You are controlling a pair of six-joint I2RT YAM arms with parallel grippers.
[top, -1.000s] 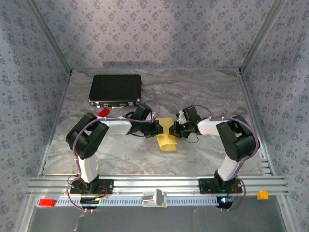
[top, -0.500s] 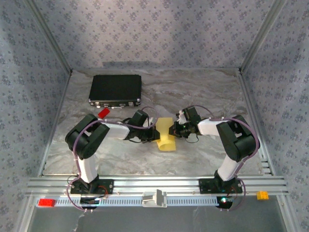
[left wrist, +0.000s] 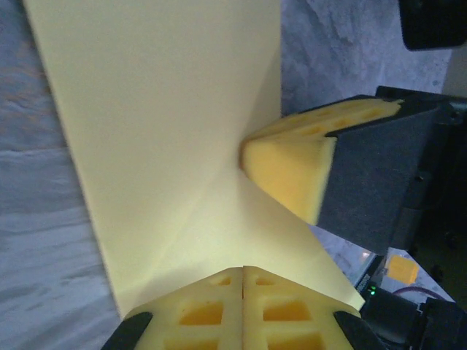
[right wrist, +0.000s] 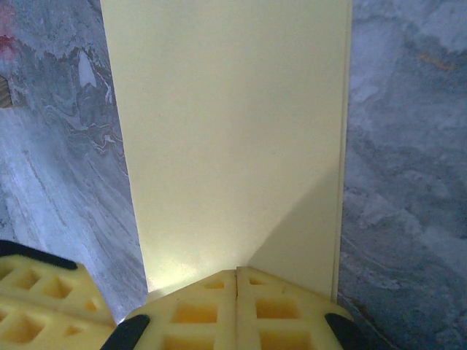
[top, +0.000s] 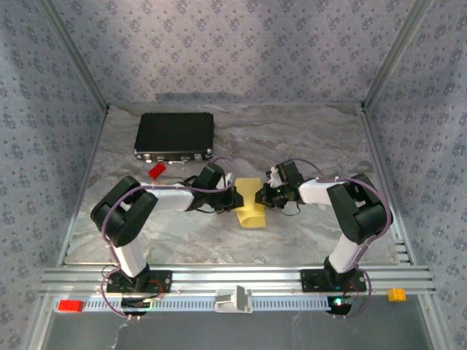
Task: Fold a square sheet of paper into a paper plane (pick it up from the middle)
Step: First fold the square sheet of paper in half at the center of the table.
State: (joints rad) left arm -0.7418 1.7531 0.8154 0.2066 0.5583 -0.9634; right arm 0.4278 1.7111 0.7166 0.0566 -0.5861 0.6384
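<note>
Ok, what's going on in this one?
Two robot arms are working a pale-yellow sheet of paper in the middle of the table. The left gripper and the right gripper are both shut on it from opposite sides, holding it between them. The sheet shows a diagonal crease and its near end curls, but it is not yet a plane. A black case and a small red brick lie further back on the left.
</note>
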